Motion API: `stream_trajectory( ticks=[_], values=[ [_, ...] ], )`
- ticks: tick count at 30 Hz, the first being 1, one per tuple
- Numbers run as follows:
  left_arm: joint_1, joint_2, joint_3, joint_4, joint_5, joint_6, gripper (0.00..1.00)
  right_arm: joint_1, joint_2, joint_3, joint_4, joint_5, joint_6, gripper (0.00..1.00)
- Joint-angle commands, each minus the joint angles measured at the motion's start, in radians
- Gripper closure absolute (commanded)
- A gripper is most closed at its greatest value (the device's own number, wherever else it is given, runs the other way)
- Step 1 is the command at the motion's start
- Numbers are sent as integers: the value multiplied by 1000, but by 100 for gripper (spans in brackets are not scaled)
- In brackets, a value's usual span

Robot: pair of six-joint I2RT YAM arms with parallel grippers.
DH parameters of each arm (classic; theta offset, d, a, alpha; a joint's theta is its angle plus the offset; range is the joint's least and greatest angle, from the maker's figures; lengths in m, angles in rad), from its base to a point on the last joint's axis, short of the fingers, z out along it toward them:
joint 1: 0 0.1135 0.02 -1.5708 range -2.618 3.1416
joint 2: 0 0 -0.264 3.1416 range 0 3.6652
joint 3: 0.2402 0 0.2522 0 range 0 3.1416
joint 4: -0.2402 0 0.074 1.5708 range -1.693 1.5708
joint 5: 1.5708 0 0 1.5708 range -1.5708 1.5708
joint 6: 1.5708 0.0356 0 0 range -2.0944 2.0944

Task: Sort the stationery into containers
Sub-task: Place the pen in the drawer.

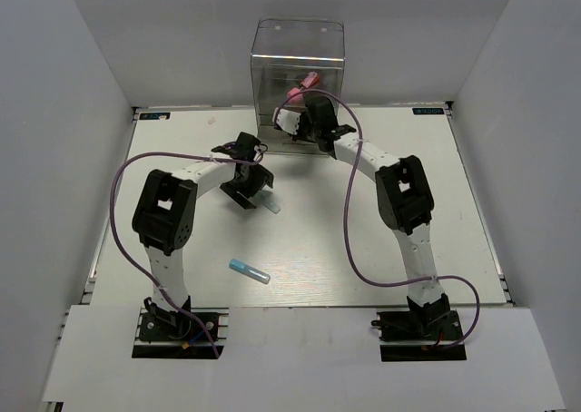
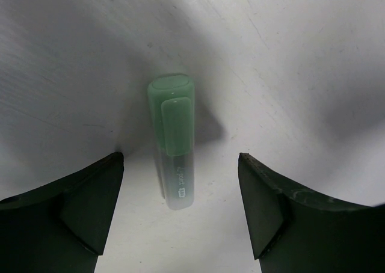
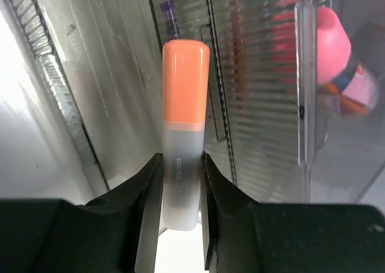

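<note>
Right wrist only: orange marker (image 3: 184,128) (in hand (image 3: 181,163))

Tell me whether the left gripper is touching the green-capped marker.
Apart. Left wrist view shows table between the green-capped marker and both fingers of the left gripper.

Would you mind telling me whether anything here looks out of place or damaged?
Nothing looks damaged or spilled. Only the blue-capped marker stands out: it lies alone on the table, unsorted and far from the clear box.
</note>
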Motion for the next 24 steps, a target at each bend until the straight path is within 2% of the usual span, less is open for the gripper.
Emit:
stream_trajectory(
  ticks=[1, 3, 4, 5, 8, 9, 12, 17, 18, 24],
  values=[
    [-3, 41, 17, -23, -4, 8, 14, -11, 54, 74, 41, 0, -40, 100],
    [-3, 50, 17, -23, -4, 8, 15, -13, 62, 88, 29, -11, -39, 100],
    [-3, 50, 17, -23, -4, 8, 15, -14, 67, 88, 22, -14, -39, 97],
    [-3, 50, 17, -23, -4, 8, 16, -17, 65, 87, 19, -18, -40, 86],
    [-3, 61, 26, -34, -4, 8, 17, -20, 62, 81, 6, -34, -31, 63],
    [-3, 61, 26, -34, -4, 8, 19, -22, 61, 74, 7, -37, -25, 51],
    [-12, 70, 26, -34, -4, 17, 22, -20, 41, 61, 7, -70, 10, 42],
    [-12, 70, 26, -34, -4, 28, 32, -22, -40, 7, -10, -124, 97, 39],
    [-12, 70, 26, -34, 5, 37, 38, -23, -66, -25, -13, -133, 113, 39],
    [-12, 79, 35, -14, 24, 46, 57, -28, -214, -186, 8, -210, 237, 39]
  ],
)
